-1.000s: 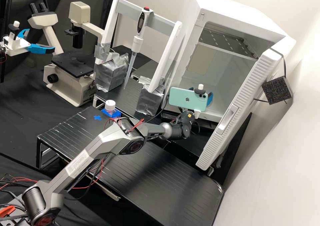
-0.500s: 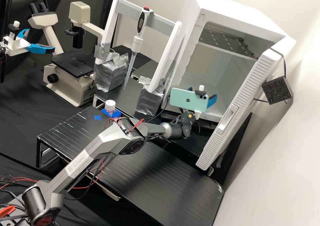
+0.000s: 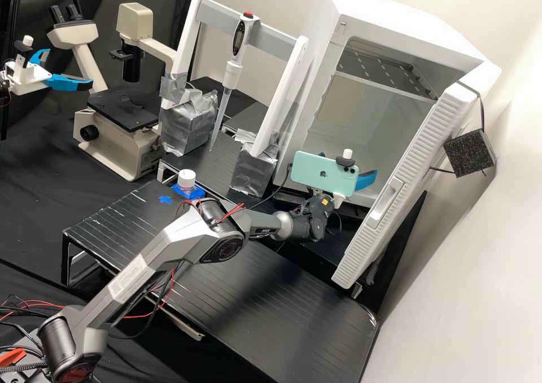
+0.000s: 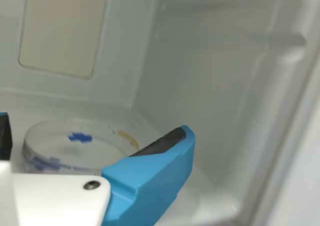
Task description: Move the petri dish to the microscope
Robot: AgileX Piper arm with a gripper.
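At the mouth of the white incubator my gripper [image 3: 367, 180] shows one blue finger past the phone mounted on the wrist. In the wrist view the gripper [image 4: 92, 141] is open, its fingers wide apart. The clear petri dish [image 4: 75, 143], with blue marks on it, lies on the incubator floor beyond the fingers, partly hidden by the white gripper body and the right-hand finger. Whether a finger touches it I cannot tell. On the far left of the bench stands the cream microscope [image 3: 121, 140] with its black stage.
The incubator [image 3: 316, 84] has its door [image 3: 401, 185] swung open close beside the wrist. A pipette [image 3: 231, 73] hangs on a white rack. A capped bottle [image 3: 187, 181] sits in a blue holder on the black platform [image 3: 271, 315].
My gripper and the phone have shifted slightly right and down in the high view, and the wrist has turned a little. The blue finger shows more beyond the phone.
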